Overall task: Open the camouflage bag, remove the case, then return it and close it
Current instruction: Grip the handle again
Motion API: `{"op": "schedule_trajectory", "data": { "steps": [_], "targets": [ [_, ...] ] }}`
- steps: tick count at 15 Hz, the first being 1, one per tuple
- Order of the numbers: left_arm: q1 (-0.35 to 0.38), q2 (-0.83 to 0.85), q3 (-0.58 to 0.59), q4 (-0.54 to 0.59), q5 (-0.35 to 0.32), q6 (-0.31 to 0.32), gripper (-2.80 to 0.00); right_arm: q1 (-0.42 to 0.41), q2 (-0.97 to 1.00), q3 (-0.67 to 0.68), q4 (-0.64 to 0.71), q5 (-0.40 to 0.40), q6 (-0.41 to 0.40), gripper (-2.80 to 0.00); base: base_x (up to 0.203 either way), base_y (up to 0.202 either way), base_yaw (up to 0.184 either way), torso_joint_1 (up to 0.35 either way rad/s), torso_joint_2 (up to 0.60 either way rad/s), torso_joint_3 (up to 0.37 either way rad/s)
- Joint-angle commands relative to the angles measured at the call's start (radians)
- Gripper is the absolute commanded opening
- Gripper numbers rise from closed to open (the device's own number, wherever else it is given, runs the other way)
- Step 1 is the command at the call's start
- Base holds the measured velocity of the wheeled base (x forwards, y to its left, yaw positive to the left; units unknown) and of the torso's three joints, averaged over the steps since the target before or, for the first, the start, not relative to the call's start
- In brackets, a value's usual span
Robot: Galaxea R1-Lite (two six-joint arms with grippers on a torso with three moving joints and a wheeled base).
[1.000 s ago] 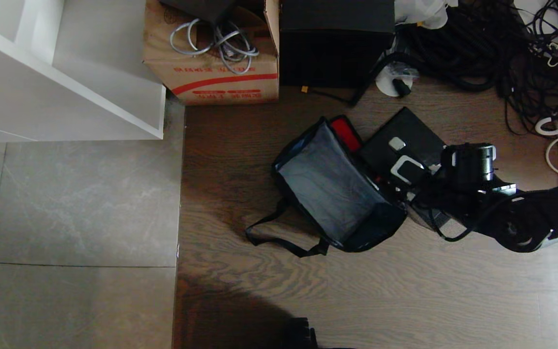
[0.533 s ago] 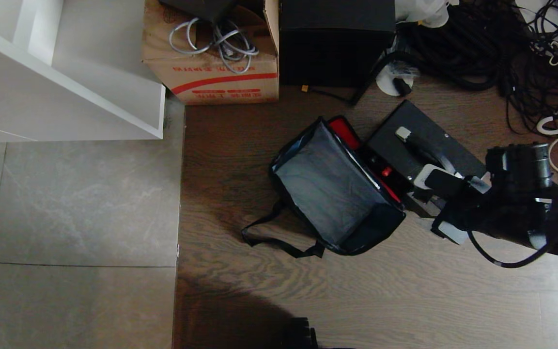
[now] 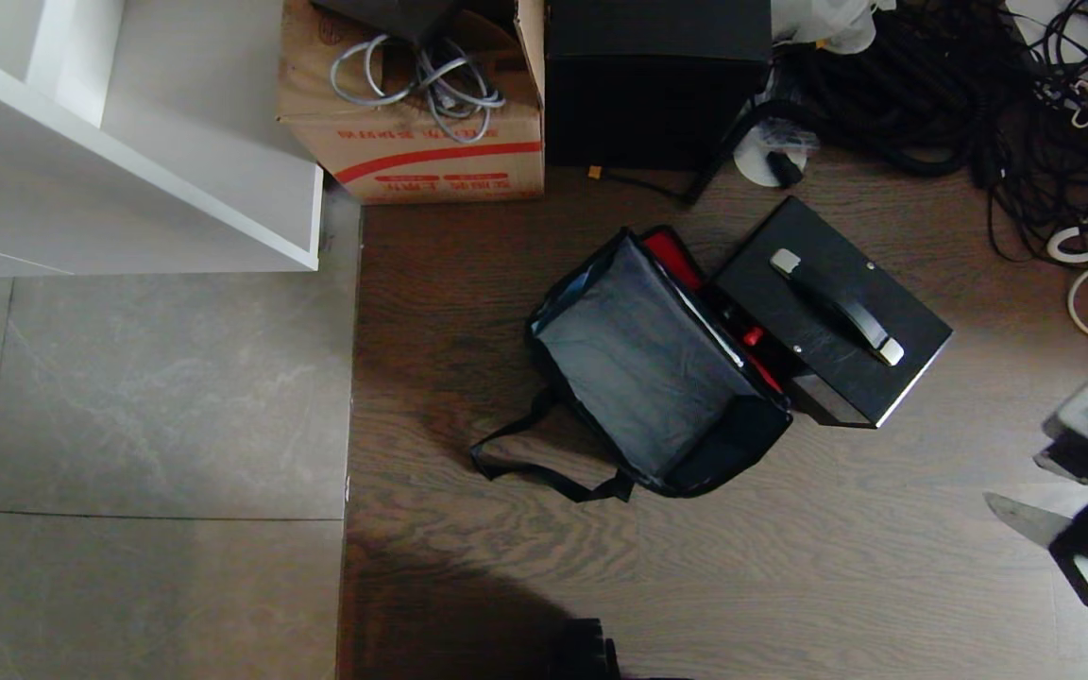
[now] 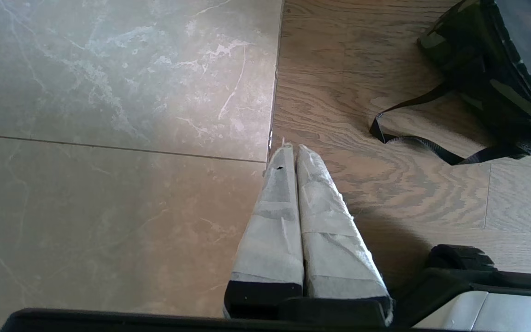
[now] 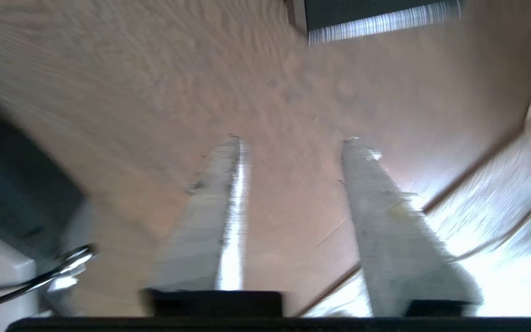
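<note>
On the wood floor (image 3: 790, 567), the camouflage bag (image 3: 653, 368) lies open, its grey inner flap up and red lining showing along the far edge, a black strap (image 3: 535, 467) trailing toward the grey tile floor (image 3: 147, 406). The case (image 3: 832, 312) sits out of the bag, touching its right side, handle (image 3: 837, 305) facing up. Behind them stand a cardboard box (image 3: 412, 123) with grey cables draped over it and a taller black box (image 3: 655, 85); a heap of black cables (image 3: 960, 85) crowds the far right, and a white cabinet (image 3: 110, 132) fills the far left. The right gripper (image 5: 291, 140) hangs at the right edge of the head view, well apart from the case, jaws spread over bare floor with nothing between them. The left gripper (image 4: 292, 148) hangs above the seam between tile and wood, jaws pressed together and empty, near the strap.
</note>
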Motion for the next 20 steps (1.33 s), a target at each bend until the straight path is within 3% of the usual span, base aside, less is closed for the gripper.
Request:
{"op": "schedule_trajectory", "data": {
  "steps": [1, 4, 6, 11, 13, 14, 17, 20],
  "targets": [
    [0.0, 0.0, 0.009, -0.001, 0.0, 0.0, -2.8, -0.015, -0.275, 0.045, 0.114, -0.013, 0.077, -2.8, 0.0, 0.0, 0.0, 0.0, 0.0, 0.0],
    [0.0, 0.0, 0.008, -0.001, 0.0, -0.001, -2.8, -0.037, -0.452, 0.094, 0.316, -0.112, 0.278, -2.8, 0.0, 0.0, 0.0, 0.0, 0.0, 0.0],
    [0.0, 0.0, 0.008, -0.001, -0.001, 0.0, -2.8, -0.033, -0.523, 0.126, 0.347, -0.126, 0.388, -2.8, 0.0, 0.0, 0.0, 0.0, 0.0, 0.0],
    [0.0, 0.0, 0.009, -0.001, 0.0, 0.0, -2.8, 0.015, -0.641, 0.234, 0.359, -0.062, 0.486, -2.8, 0.0, 0.0, 0.0, 0.0, 0.0, 0.0],
    [-0.001, 0.0, 0.008, -0.001, 0.0, 0.001, -2.8, 0.018, -0.636, 0.249, 0.343, -0.055, 0.591, -2.8, 0.0, 0.0, 0.0, 0.0, 0.0, 0.0],
    [0.0, 0.0, 0.008, -0.001, 0.0, 0.0, -2.8, -0.006, -0.624, 0.249, 0.338, -0.027, 0.654, -2.8, 0.0, 0.0, 0.0, 0.0, 0.0, 0.0],
    [0.0, 0.0, 0.008, -0.001, 0.0, -0.001, -2.8, -0.13, -0.633, 0.289, 0.326, 0.217, 0.667, -2.8, 0.0, 0.0, 0.0, 0.0, 0.0, 0.0],
    [0.0, 0.0, 0.008, -0.001, 0.0, -0.001, -2.8, -0.13, -0.714, 0.354, 0.308, 0.231, 0.655, -2.8, 0.0, 0.0, 0.0, 0.0, 0.0, 0.0]
  ]
}}
